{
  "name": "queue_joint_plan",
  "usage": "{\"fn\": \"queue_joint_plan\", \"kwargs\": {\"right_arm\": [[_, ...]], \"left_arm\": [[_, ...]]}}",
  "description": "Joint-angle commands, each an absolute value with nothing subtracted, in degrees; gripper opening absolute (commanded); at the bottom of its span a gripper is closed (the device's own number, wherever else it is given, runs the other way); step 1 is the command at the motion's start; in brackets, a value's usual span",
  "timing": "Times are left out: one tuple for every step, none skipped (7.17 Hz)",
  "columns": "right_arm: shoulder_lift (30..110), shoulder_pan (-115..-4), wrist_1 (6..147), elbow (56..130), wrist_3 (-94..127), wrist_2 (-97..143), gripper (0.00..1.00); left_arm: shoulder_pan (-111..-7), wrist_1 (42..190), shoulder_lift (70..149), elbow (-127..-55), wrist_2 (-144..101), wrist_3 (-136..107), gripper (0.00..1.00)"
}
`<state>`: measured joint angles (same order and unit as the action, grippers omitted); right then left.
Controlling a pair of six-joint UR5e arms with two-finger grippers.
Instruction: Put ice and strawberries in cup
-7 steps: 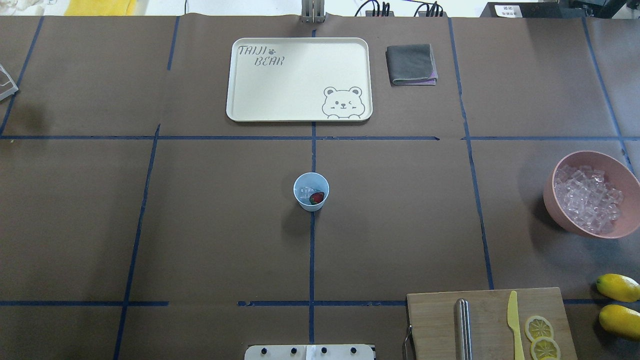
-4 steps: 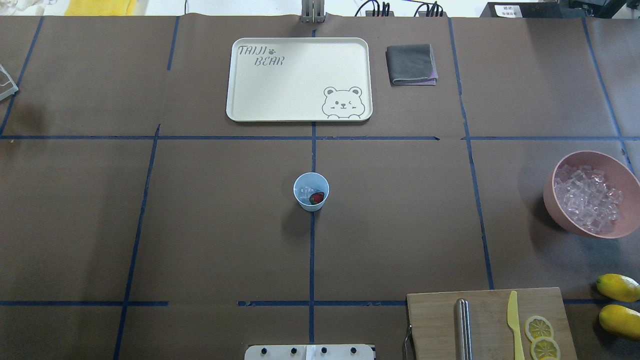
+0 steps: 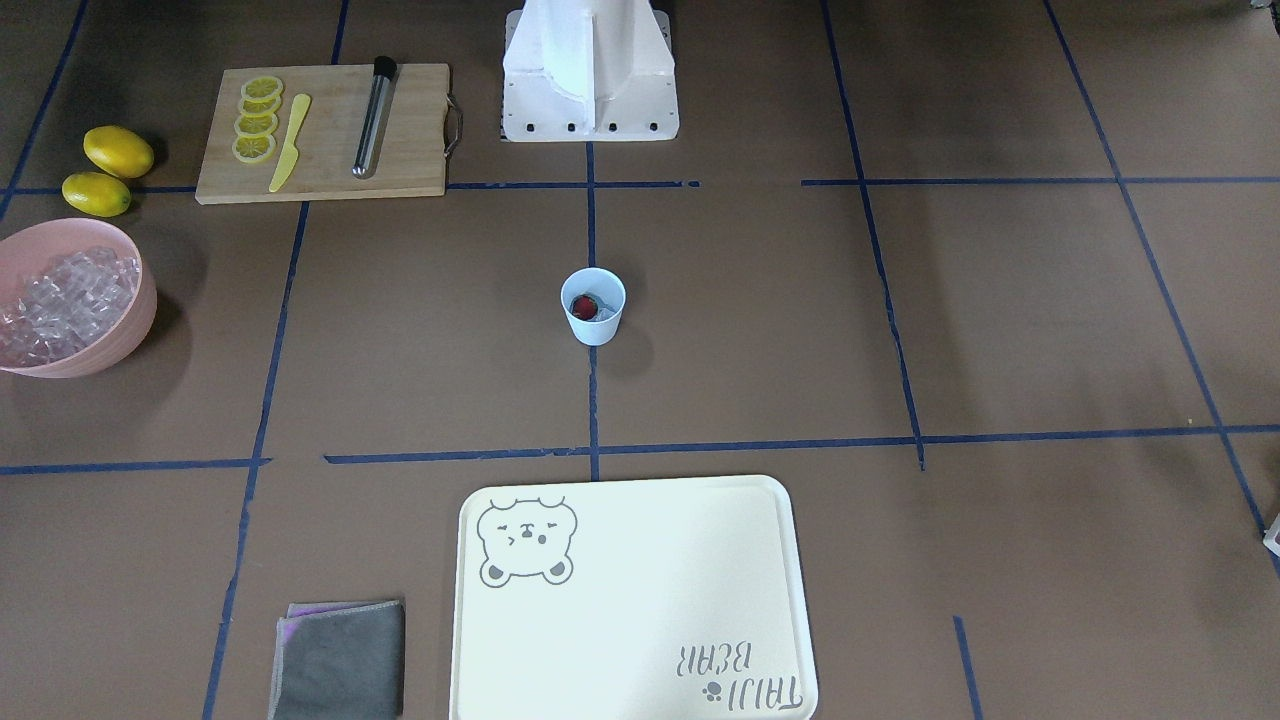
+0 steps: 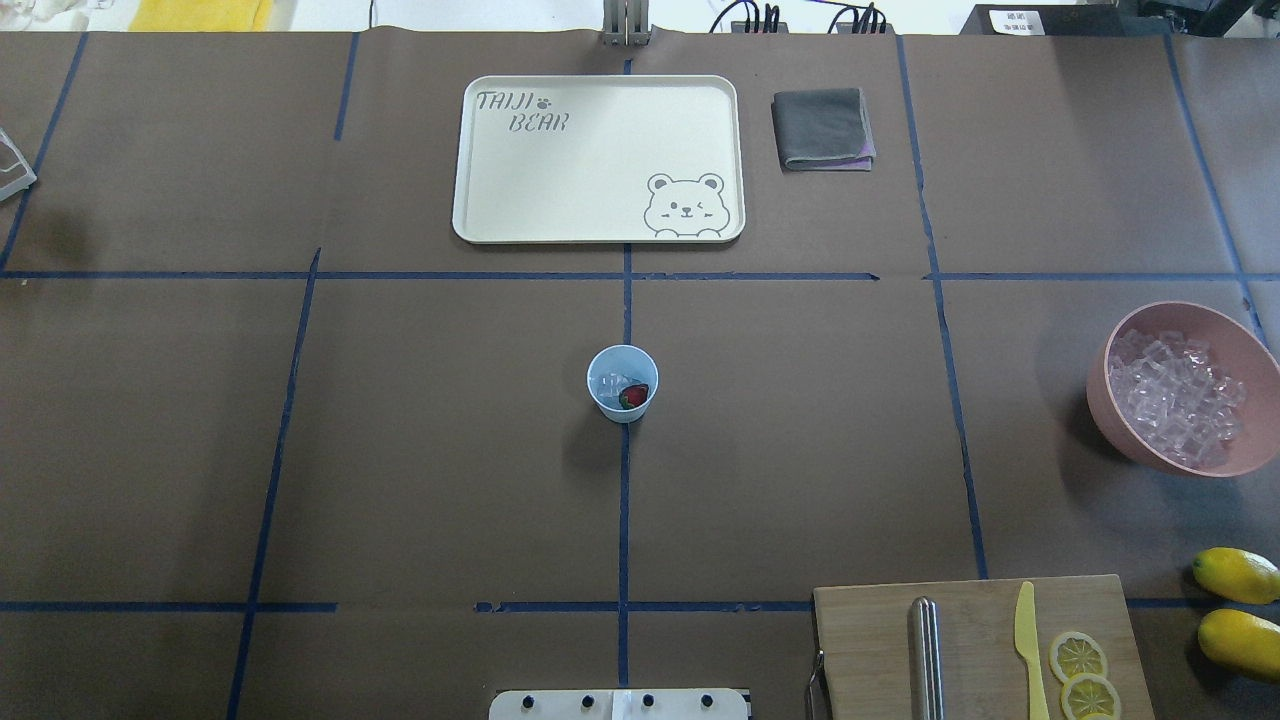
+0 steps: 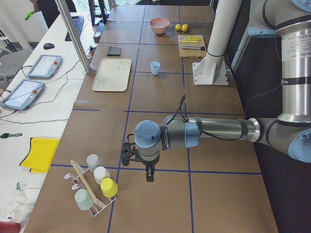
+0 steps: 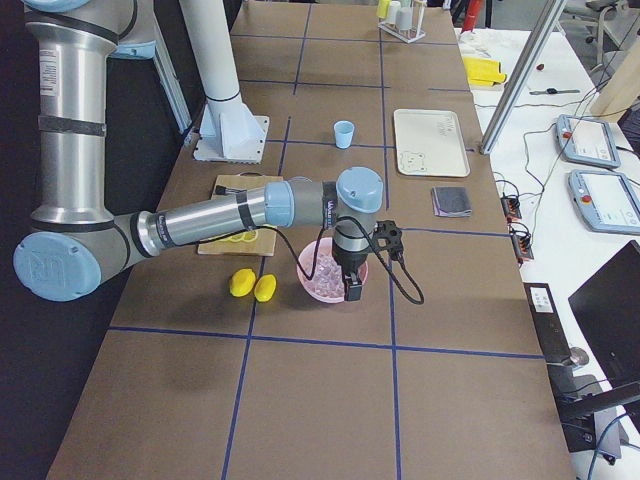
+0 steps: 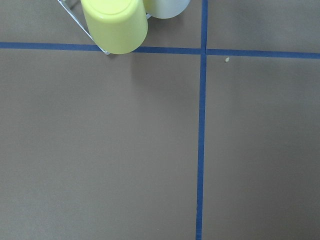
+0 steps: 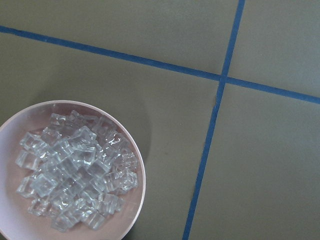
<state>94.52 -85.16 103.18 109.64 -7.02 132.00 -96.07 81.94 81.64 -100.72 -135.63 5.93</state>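
Note:
The pale blue cup (image 4: 622,383) stands upright at the table's middle, on the blue centre line. Inside it lie a dark red strawberry (image 4: 633,396) and a few clear ice pieces (image 4: 611,382); the front-facing view shows the same cup (image 3: 593,306). More ice (image 4: 1175,398) fills the pink bowl (image 4: 1128,438) at the right. My right gripper (image 6: 352,291) hangs over that bowl, seen only in the right side view. My left gripper (image 5: 149,174) hovers far off near a cup rack (image 5: 92,191). Whether either is open or shut I cannot tell.
A cream bear tray (image 4: 598,158) and a folded grey cloth (image 4: 822,128) lie at the far side. A cutting board (image 4: 975,650) with a yellow knife (image 4: 1030,645), a metal rod and lemon slices sits front right, two lemons (image 4: 1238,610) beside it.

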Motion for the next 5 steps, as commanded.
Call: {"fn": "queue_joint_plan", "kwargs": {"right_arm": [[94.8,-84.7,102.9,109.0,-7.8,131.9,1.00],[95.0,-84.7,100.7,109.1,-7.7,132.0,1.00],[95.3,-84.3,100.0,109.0,-7.5,132.4,1.00],[95.3,-83.9,100.0,108.8,-7.3,132.3,1.00],[95.3,-83.8,99.8,107.9,-7.2,132.1,1.00]], "left_arm": [[-92.7,80.8,81.7,-102.4,-134.2,4.5,1.00],[-91.9,79.5,82.3,-102.7,-134.3,4.0,1.00],[-91.6,79.5,82.2,-102.6,-134.6,4.0,1.00],[-91.4,80.1,81.5,-102.2,-134.6,4.8,1.00],[-91.1,80.4,81.4,-102.7,-134.7,4.9,1.00]]}}
